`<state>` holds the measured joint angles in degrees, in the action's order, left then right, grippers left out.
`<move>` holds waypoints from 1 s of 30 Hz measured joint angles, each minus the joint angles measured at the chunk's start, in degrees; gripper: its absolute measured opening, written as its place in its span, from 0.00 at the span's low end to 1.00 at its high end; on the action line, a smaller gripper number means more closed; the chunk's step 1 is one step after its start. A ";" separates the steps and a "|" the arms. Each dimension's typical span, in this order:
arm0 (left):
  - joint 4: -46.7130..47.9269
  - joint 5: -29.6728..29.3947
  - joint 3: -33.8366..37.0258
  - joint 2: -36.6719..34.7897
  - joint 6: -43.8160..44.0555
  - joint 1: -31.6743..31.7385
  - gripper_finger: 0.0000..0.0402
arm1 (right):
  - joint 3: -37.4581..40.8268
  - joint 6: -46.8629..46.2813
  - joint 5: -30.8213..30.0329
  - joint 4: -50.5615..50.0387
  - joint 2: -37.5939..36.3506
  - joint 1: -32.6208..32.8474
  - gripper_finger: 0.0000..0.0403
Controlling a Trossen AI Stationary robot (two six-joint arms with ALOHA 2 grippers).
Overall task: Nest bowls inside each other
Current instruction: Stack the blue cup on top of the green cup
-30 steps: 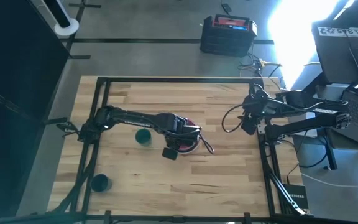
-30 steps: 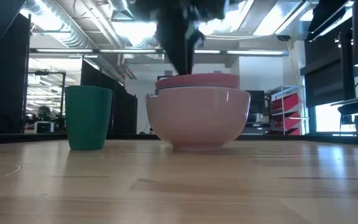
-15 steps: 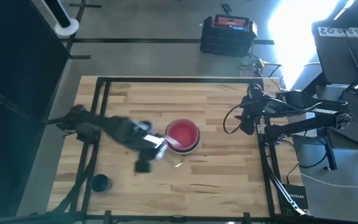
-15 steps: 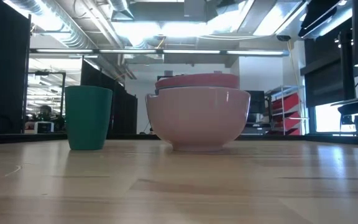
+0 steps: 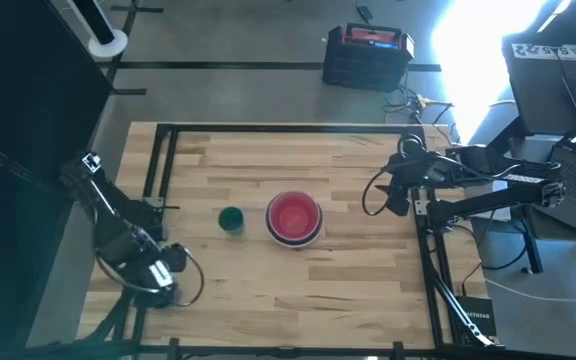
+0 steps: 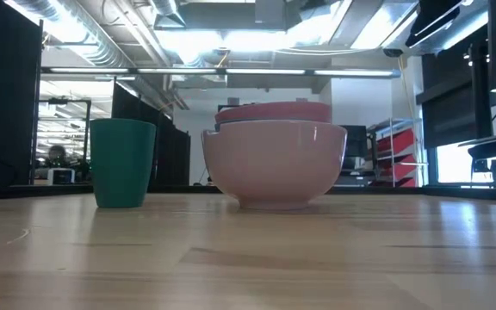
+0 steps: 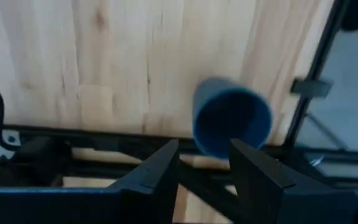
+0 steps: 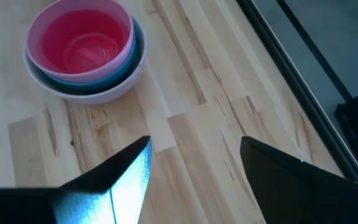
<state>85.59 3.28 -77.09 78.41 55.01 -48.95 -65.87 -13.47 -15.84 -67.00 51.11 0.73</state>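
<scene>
The bowls (image 5: 294, 217) stand nested in one stack at mid-table. In the right wrist view the red bowl (image 8: 82, 38) sits innermost, ringed by a pink rim, a grey-blue rim and the white outer bowl (image 8: 114, 87). The low view shows the white bowl (image 6: 274, 164) resting on its base. My left gripper (image 5: 158, 275) points down over the table's near left corner, open, above a blue cup (image 7: 232, 121) that it does not touch. My right gripper (image 8: 194, 168) hangs open at the table's right side (image 5: 393, 195), away from the stack.
A green cup (image 5: 231, 219) stands upright just left of the bowl stack, and shows in the low view too (image 6: 123, 162). The black frame rail (image 7: 104, 140) runs close by the blue cup. Bare wood lies between the stack and the near edge.
My left gripper has swung from over the bowl stack toward the table's near left corner, rolling about its wrist, and now stands above the blue cup. The bowl stack and the green cup have stayed where they were.
</scene>
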 joint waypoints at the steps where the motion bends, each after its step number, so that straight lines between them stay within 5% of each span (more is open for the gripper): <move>1: -0.23 0.05 0.74 -0.23 -0.64 -0.51 0.31 | 0.00 0.00 0.00 -0.02 0.00 0.00 0.58; 10: -10.21 0.03 10.66 -0.20 -7.39 -2.07 0.31 | 0.00 -2.86 0.06 0.04 0.02 0.00 0.58; 30: -19.95 0.34 20.26 -0.17 -8.70 -3.74 0.31 | 0.00 -4.27 0.36 -0.03 0.02 -0.01 0.58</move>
<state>65.64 3.62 -56.84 78.24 46.31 -52.69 -65.87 -17.74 -15.47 -67.03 51.13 0.73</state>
